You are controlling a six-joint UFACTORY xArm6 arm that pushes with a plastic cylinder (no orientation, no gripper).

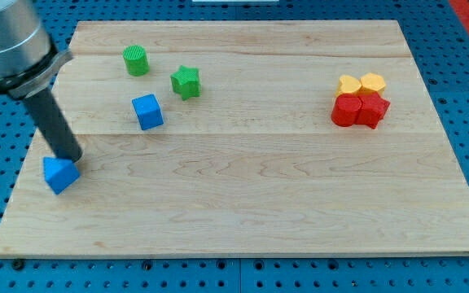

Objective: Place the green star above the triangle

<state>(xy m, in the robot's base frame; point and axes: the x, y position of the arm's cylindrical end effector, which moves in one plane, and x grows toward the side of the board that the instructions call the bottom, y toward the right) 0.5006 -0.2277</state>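
Note:
The green star (186,81) lies on the wooden board in the upper left part of the view. The blue triangle (59,174) lies near the board's left edge, well below and to the left of the star. My tip (72,158) stands right at the triangle's upper right side, touching or nearly touching it. The dark rod rises from there toward the view's top left.
A green cylinder (136,60) lies up-left of the star. A blue cube (147,111) lies down-left of the star. At the right, two yellow blocks (361,83) sit against two red blocks (360,110). The wooden board (243,203) sits on a blue pegboard.

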